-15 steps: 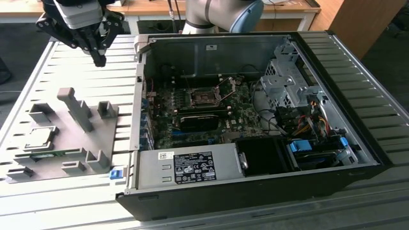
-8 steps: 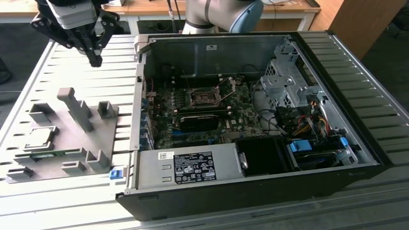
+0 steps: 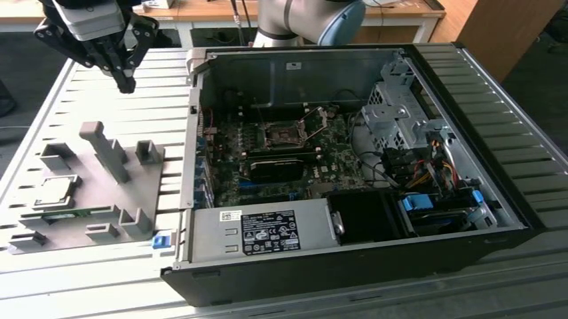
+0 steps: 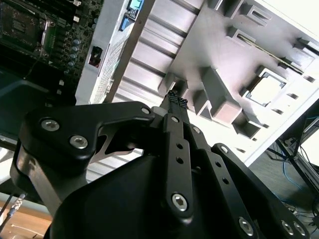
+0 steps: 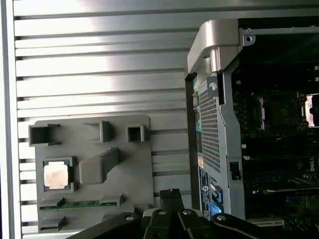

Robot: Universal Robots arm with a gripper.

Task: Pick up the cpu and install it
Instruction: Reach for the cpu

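Here there is one gripper (image 3: 127,83), one cpu, one tray and one open computer case. The black gripper's two fingers are pressed together at the tips with nothing between them, as the second wrist view (image 4: 176,99) shows, and it hangs above the ribbed silver metal surface (image 5: 99,59), well apart from the cpu.

The cpu (image 3: 53,191), a small flat square chip with a shiny silver top and a thin green rim, lies in a framed recess of the flat grey plastic tray (image 5: 134,169), toward the exterior view's left. It is seen in both wrist views (image 4: 266,89) (image 5: 56,176). It lies flat with the silver face up and its edges parallel to the tray's edges; being square, it has no longer side.

One long narrow green circuit-board strip (image 5: 82,204) sits in a slot just beside the cpu's recess.

The black tower case (image 3: 355,276) lies on its side next to the tray, and one square metal-framed socket (image 3: 286,135) sits on its green board.
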